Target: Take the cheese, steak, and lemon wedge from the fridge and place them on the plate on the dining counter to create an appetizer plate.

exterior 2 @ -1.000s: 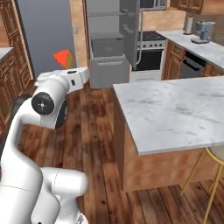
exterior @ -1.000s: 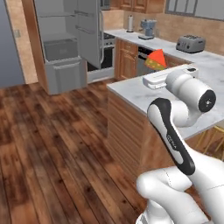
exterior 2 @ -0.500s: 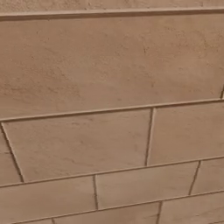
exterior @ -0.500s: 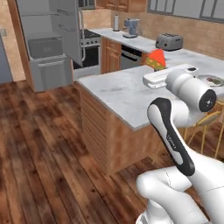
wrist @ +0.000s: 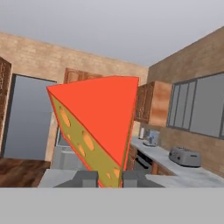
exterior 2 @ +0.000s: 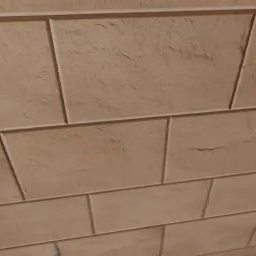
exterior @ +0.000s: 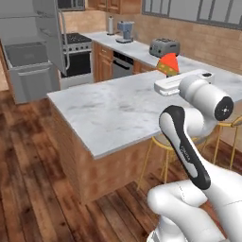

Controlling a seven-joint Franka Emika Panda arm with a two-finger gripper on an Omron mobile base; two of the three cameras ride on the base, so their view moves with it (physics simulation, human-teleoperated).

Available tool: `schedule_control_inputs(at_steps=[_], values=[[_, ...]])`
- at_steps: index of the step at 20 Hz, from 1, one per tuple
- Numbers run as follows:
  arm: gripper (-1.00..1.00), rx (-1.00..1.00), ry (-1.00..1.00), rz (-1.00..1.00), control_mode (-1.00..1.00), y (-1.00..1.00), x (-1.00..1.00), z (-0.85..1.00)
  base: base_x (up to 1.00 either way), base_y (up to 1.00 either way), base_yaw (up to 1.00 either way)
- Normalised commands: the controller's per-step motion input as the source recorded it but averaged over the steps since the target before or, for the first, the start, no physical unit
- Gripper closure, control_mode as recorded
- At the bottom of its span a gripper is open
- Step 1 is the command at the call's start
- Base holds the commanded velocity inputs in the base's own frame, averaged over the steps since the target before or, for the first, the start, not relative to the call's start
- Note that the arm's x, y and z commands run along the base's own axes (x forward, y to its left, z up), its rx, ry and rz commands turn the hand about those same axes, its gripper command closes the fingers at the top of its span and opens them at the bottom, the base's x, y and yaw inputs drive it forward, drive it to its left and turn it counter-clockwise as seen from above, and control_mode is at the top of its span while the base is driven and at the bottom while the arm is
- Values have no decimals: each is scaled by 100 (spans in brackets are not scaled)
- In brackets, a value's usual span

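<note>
With the gripper (wrist: 104,178) clamped on the cheese (wrist: 97,131) at centre frame, carry it level to the dining counter (exterior: 113,108) before lowering.

cheese (exterior: 168,64) raised above dining counter (exterior: 113,108) | fridge (exterior: 33,56) open, rear left

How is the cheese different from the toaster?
The cheese is an orange-yellow wedge with a red face; the toaster is a grey box. The cheese is held up between the fingers; the toaster sits on the back counter. Both are in the kitchen.
</note>
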Motion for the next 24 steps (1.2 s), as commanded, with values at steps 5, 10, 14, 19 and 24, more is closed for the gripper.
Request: schedule_control_inputs(at_steps=[5, 10, 14, 19, 24], values=[[100, 0, 0, 0, 100, 0, 0, 0, 26, -95, 0], [100, 0, 0, 0, 100, 0, 0, 0, 27, -89, 0], [100, 0, 0, 0, 100, 0, 0, 0, 26, -88, 0], [100, 0, 0, 0, 100, 0, 0, 0, 24, -84, 0], [100, 0, 0, 0, 100, 0, 0, 0, 47, -54, -1]])
